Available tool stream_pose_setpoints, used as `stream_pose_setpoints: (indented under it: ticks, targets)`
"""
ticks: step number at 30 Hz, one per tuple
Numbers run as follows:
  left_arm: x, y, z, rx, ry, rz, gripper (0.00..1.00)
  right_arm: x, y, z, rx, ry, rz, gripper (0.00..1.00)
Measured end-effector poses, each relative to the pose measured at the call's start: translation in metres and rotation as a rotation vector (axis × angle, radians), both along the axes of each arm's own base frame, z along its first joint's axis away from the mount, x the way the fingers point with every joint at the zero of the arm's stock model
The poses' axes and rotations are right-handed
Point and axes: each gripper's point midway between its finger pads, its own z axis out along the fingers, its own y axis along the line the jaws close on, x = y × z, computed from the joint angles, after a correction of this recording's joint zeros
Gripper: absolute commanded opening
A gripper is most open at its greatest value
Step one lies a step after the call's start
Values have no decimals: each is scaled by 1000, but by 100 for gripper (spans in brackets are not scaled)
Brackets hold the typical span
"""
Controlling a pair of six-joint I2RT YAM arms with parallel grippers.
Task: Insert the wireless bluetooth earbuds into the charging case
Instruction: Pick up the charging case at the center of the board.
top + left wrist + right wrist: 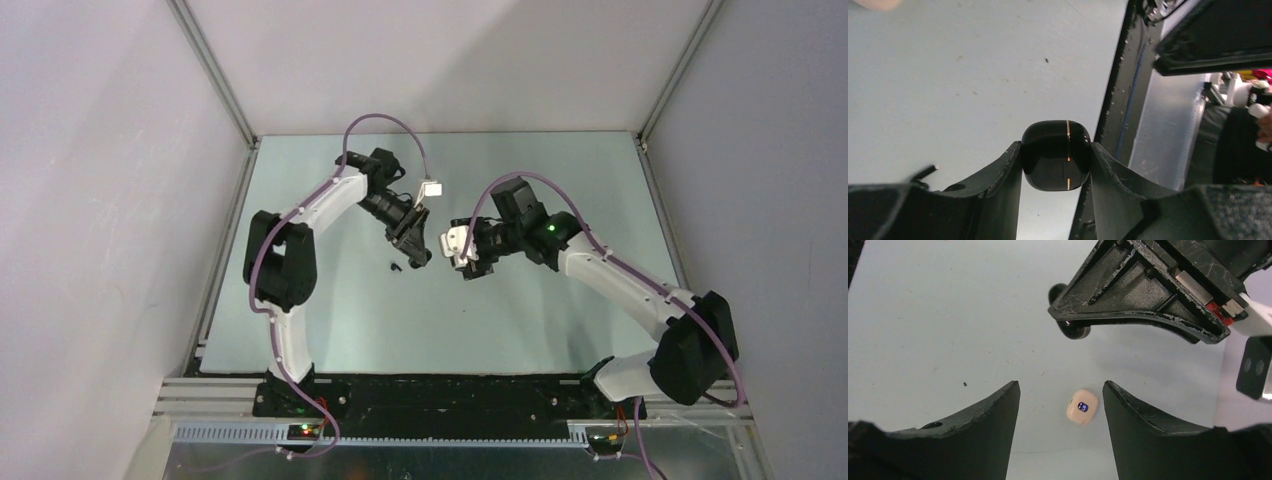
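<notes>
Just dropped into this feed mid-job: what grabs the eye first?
A glossy black charging case, with a gold line across it, sits clamped in the left claw near the middle of the table. Facing it, the right claw stands open over a cream-white rounded object lying on the table.

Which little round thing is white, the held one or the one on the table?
The one on the table: a cream-white rounded object between the right end effector's open fingers. The left end effector grips a glossy black case.
</notes>
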Motion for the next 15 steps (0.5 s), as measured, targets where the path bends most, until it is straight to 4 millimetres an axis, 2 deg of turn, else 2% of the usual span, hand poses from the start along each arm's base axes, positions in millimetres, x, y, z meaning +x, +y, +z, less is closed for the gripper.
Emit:
stream_pose_setpoints:
  ticks: [9, 15]
  targets:
    - [-23, 2, 15, -48, 89, -62, 31, 19, 23, -17, 7, -51, 43, 61]
    - [-33, 4, 14, -51, 151, -78, 30, 21, 38, -23, 33, -51, 68, 58]
